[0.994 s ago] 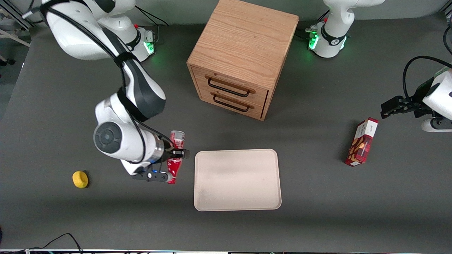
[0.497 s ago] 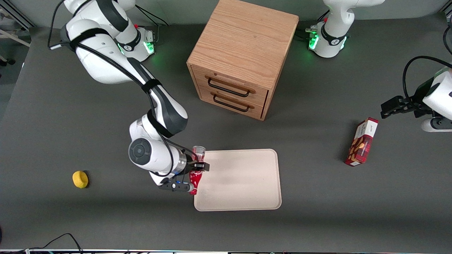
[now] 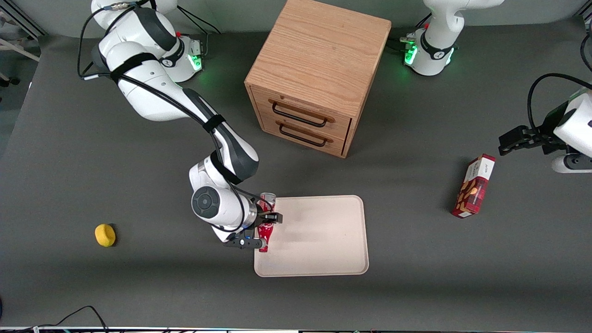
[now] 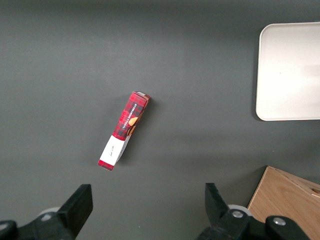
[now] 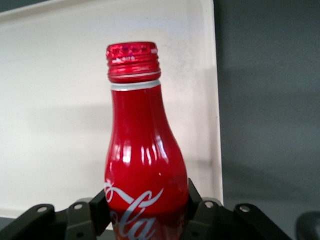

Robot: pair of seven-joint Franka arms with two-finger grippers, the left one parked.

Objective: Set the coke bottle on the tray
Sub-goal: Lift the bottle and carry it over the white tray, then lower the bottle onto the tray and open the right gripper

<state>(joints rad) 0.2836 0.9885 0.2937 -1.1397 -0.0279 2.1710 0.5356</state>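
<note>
Dark grey matte bench fills the scene under even overhead light. Oak cabinet with two closed drawers, black handles, stands mid-bench. Pale wall strip above; green indicator glow nearby.

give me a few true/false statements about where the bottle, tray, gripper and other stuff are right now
1. The gripper is shut on the coke bottle. True.
2. The bottle is held over the tray, at its edge toward the working arm's end. True.
3. The snack box lies on the tray. False: it lies on the table toward the parked arm's end, apart from the tray.
4. Both drawers of the wooden cabinet are pulled open. False: both look closed.
5. A yellow object lies on the table toward the working arm's end. True.
</note>
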